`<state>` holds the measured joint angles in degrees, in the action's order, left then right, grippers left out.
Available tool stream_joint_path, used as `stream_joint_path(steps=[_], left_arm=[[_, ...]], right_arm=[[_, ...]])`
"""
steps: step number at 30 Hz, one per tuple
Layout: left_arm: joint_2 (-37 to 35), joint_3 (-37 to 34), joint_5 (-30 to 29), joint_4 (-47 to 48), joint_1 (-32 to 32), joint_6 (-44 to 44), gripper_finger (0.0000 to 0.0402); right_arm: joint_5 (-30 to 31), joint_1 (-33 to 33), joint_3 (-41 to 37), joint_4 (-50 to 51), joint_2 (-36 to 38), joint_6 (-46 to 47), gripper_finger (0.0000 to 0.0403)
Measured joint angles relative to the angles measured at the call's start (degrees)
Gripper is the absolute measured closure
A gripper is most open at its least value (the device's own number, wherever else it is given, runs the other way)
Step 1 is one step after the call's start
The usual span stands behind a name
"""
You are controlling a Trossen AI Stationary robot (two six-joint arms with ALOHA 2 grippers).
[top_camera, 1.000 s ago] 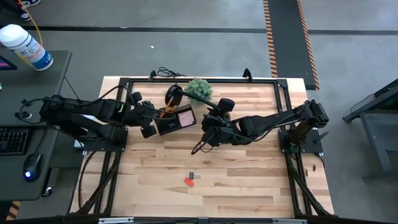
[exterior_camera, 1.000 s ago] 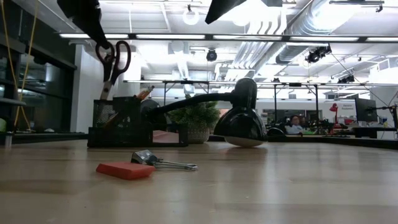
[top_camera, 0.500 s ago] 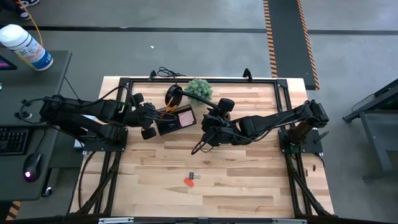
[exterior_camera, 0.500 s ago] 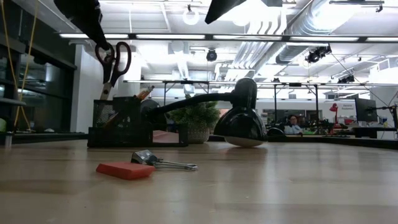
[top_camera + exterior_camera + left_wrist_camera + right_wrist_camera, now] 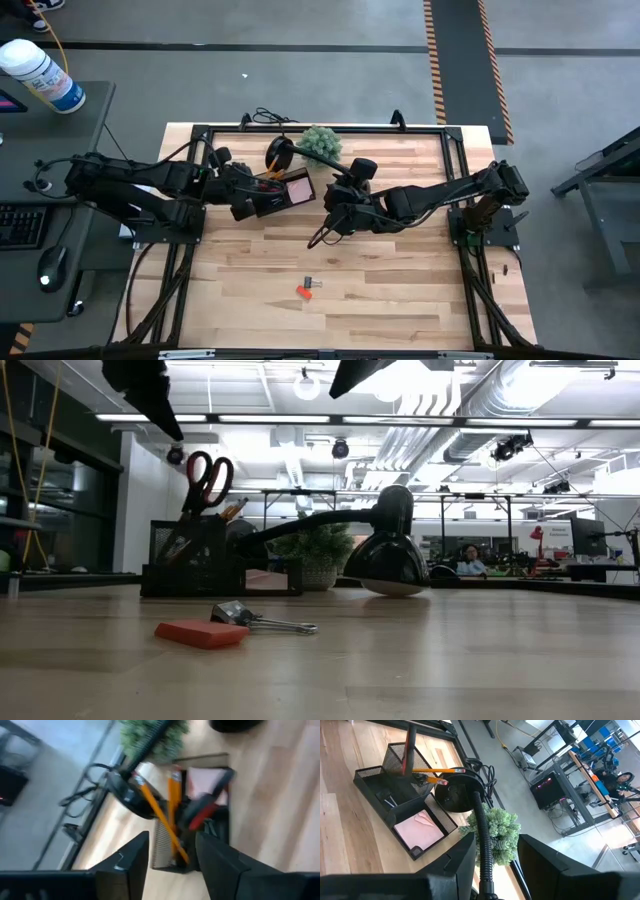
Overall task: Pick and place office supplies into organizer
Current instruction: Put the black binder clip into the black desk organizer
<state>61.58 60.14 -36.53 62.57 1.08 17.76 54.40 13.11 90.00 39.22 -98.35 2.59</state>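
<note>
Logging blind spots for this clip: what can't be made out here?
- Left pincer: low view's top edge cuts it off.
- Scissors: blades hidden inside the organizer in the low view; left wrist view blurred.
- Binder clip and red piece: too small from above.
- Right pincer: lamp arm fills its gap.

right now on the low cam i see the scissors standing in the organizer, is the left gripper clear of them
Observer: Yes. In the left wrist view the left gripper is open with nothing between its fingers. The scissors sit beneath it in the organizer.
Operator: what else is in that cup
Observer: Three pencils lean in it next to the scissors.
Operator: and the tray part
Observer: The right wrist view shows the pad lying flat in the tray.
</note>
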Motion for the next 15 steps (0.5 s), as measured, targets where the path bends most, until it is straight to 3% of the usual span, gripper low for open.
stream_joint_path(steps=[6,15], left_arm=[[-0.09,0.00,-4.95,-0.31,0.00,0.68,0.0240],[-0.09,0.00,-6.62,-0.46,0.00,0.59,0.0265]], right_arm=[[-0.19,-0.01,0.00,0.09,0.00,0.00,0.0265],[0.12,0.00,0.00,0.42,0.00,0.00,0.0265]])
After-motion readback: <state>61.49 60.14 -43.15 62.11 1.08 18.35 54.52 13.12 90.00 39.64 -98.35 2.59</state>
